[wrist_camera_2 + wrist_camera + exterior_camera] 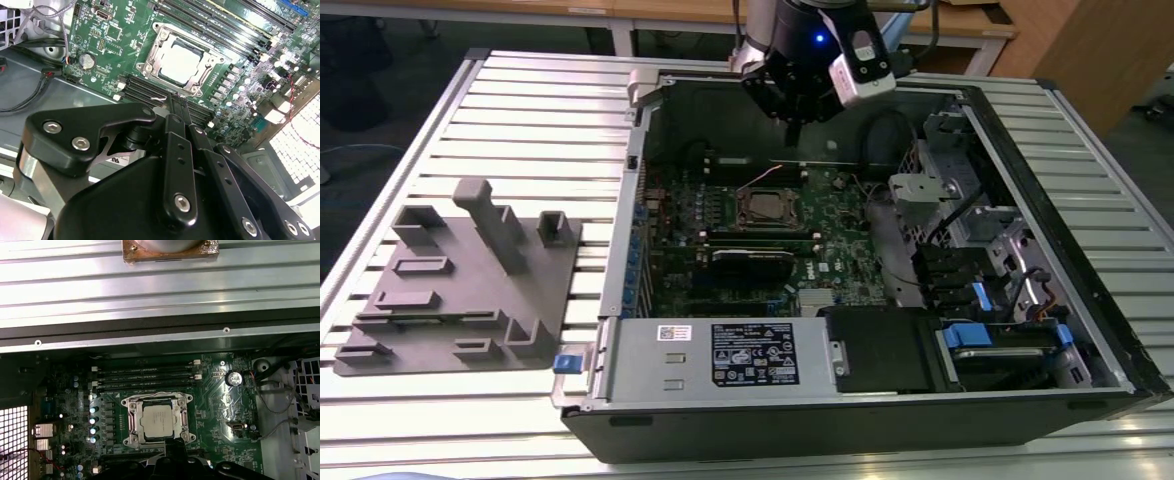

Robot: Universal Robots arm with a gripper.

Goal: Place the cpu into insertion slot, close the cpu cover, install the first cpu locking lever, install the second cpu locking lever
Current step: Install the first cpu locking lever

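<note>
In the exterior view, my gripper [794, 128] hangs inside the open computer case [624, 250], above the insertion slot [790, 222] and off towards the case's far wall. The cpu [767, 208] lies flat in that slot as a pale square in a darker rim. I am clear of the slot and touching nothing, which I judge leaves the socket open to view.

In the second wrist view, my fingertips [178, 101] are drawn together and carry nothing. They point down at the memory slots [142, 90] just beside the insertion slot, not at the slot itself. Past them, the cpu cover [159, 44] lies down over the chip, and the cpu's silver top shows through its window. That fits a chip already seated and a frame lowered to hold it. I cannot tell from here whether either locking lever is hooked.

In the first wrist view, the cpu [159, 421] sits square inside the cover's frame [134, 416]. My dark fingertips [175, 445] come in just beside the slot's near edge without touching it, and a second bank of memory slots [145, 376] lies on the slot's far side.
</note>
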